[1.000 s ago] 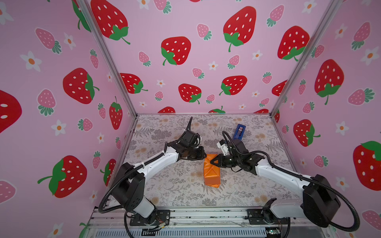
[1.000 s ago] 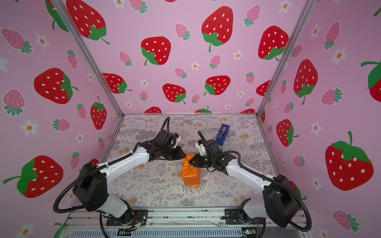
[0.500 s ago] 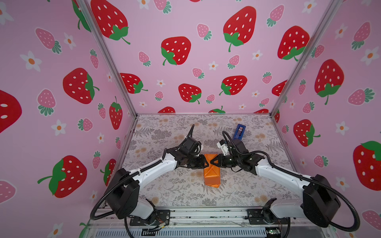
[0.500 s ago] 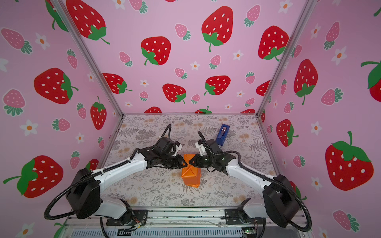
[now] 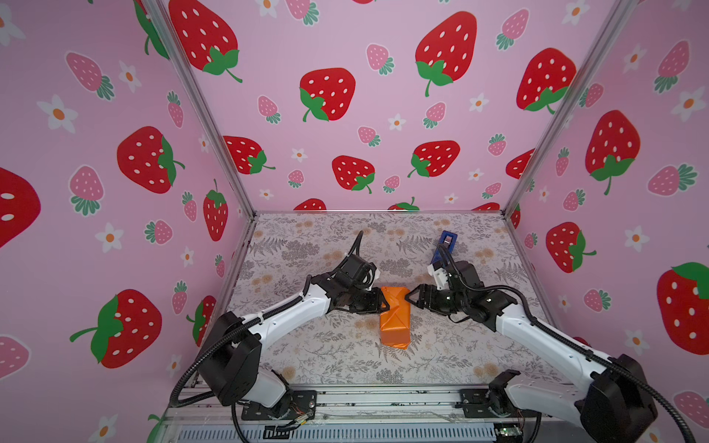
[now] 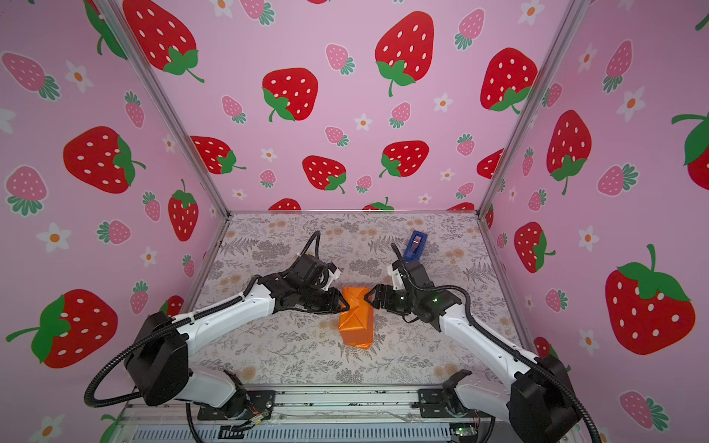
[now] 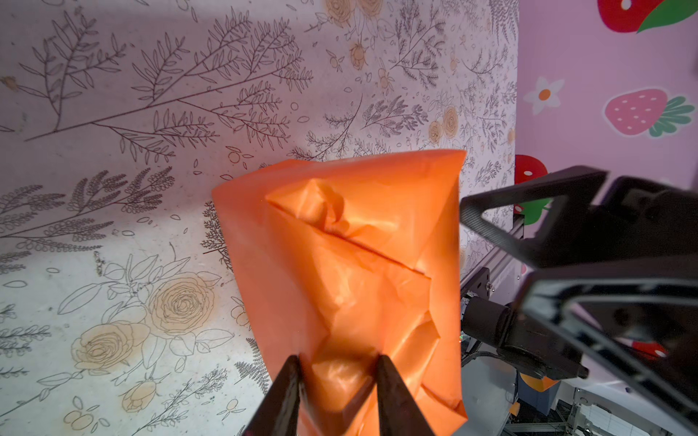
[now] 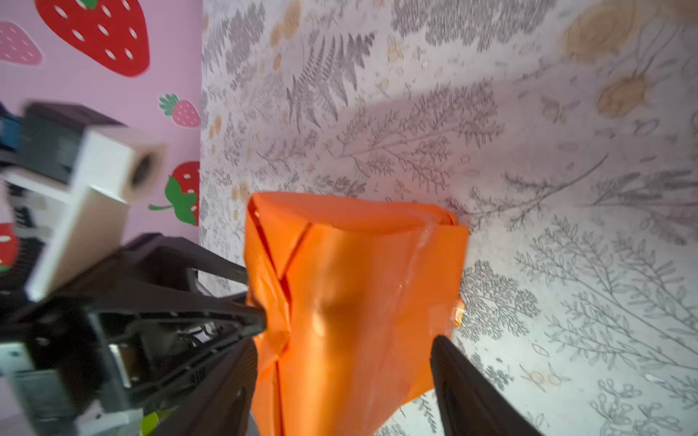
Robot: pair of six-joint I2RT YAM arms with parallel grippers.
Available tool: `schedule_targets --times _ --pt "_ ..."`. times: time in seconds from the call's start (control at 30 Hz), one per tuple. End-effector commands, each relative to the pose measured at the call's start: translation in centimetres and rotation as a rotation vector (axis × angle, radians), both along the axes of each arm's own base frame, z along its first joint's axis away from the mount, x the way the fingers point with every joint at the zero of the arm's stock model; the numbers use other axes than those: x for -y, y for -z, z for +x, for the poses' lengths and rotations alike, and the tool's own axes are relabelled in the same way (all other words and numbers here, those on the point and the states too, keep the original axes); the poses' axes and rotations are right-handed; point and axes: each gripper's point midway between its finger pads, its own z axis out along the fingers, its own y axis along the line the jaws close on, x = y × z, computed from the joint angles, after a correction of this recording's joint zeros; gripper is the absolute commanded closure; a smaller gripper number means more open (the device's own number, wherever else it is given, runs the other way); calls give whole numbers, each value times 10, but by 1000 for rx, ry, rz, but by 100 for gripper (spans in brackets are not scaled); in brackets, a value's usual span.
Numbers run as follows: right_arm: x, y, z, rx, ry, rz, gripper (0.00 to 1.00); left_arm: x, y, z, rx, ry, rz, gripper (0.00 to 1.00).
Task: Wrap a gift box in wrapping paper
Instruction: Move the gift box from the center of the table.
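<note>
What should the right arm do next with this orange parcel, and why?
Probably close the right gripper on the paper again to fold it: its jaws stand open beside the wrapping paper, while the left gripper pinches an end fold.

text: none legible | labels, brands, numbers, signs: none legible | surfaces checked: wrapping paper (image 7: pixel 340 264) at the jaws, blue tape dispenser (image 5: pixel 446 243) beyond the jaws, table (image 5: pixel 307 245) covering, walls (image 5: pixel 345 38) | found: only flower and strawberry patterns
</note>
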Motion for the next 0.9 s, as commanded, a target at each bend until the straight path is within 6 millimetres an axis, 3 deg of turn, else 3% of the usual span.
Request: schedule_targets --times 0.0,0.3,0.6,0.7,0.87 --pt "-16 4 -19 -83 -52 115 21 -12 24 -8 -60 -1 103 65" --pt "-51 -2 -26 -108 -100 236 34 -19 21 -6 -50 -3 112 65" --pt "-90 -12 -26 -105 -147 294 38 -61 16 -3 -38 -64 148 65" --pt "-88 -9 -20 -89 -128 251 38 -67 17 -6 -44 -69 146 65" --pt "-51 -9 4 -38 -27 173 37 -65 25 -12 -79 -62 127 65"
